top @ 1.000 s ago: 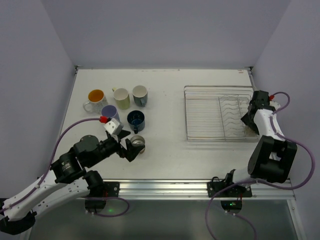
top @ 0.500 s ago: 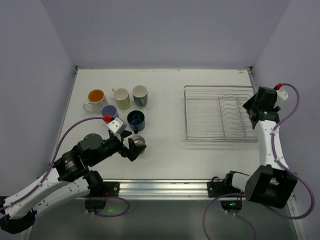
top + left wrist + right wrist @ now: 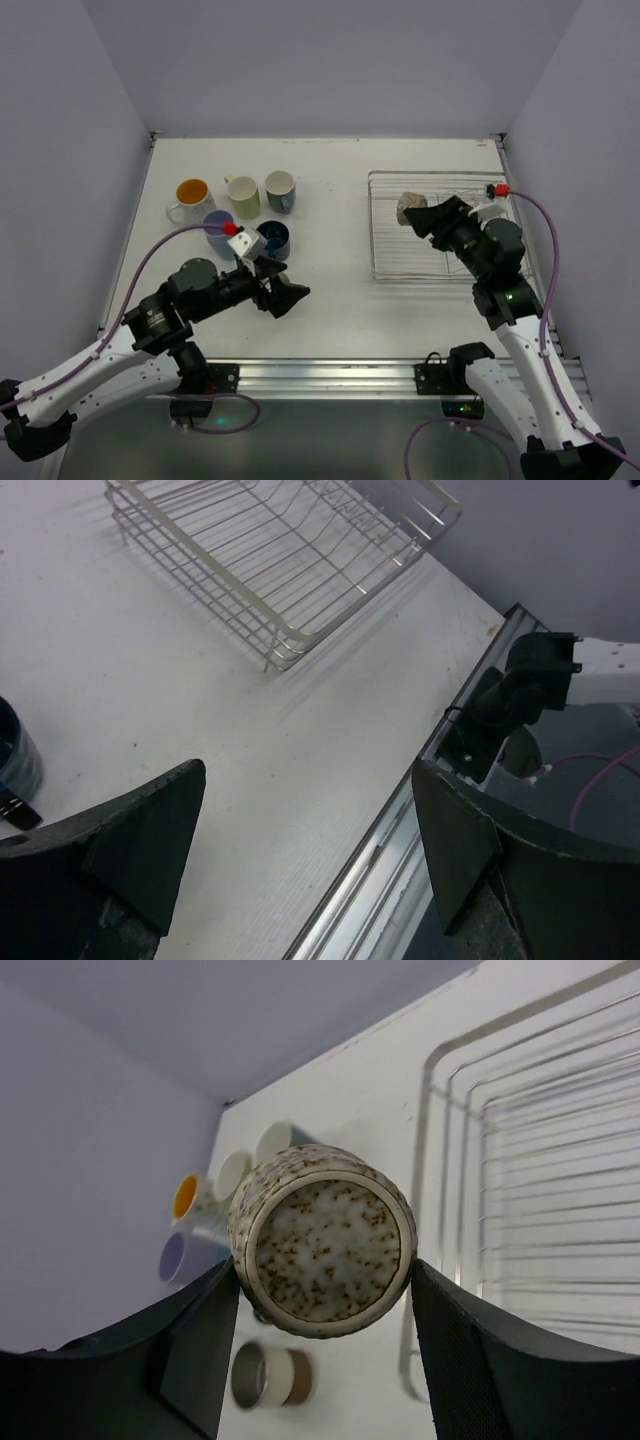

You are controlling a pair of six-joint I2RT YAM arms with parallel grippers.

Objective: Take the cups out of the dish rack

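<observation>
My right gripper [image 3: 420, 215] is shut on a cream, brown-speckled cup [image 3: 408, 208] and holds it in the air over the left part of the silver wire dish rack [image 3: 440, 262]. In the right wrist view the cup's base [image 3: 325, 1245] faces the camera between both fingers. My left gripper [image 3: 288, 296] is open and empty over bare table, also in its wrist view [image 3: 308, 770]. Orange-inside [image 3: 190, 192], yellow-green [image 3: 243, 196], grey [image 3: 280, 188], lavender [image 3: 218, 222] and navy [image 3: 272, 238] cups stand at the left. A steel-rimmed cup [image 3: 265, 1375] stands upright.
The rack [image 3: 290, 550] shows no cups in it. The left arm hides the steel-rimmed cup from the top camera. The table's front metal rail [image 3: 330, 375] runs by the arm bases. Grey walls stand at the back and on both sides.
My right arm swung from the rack's far right side to over its left part, now carrying the speckled cup. My left gripper began to close and shifted right.
</observation>
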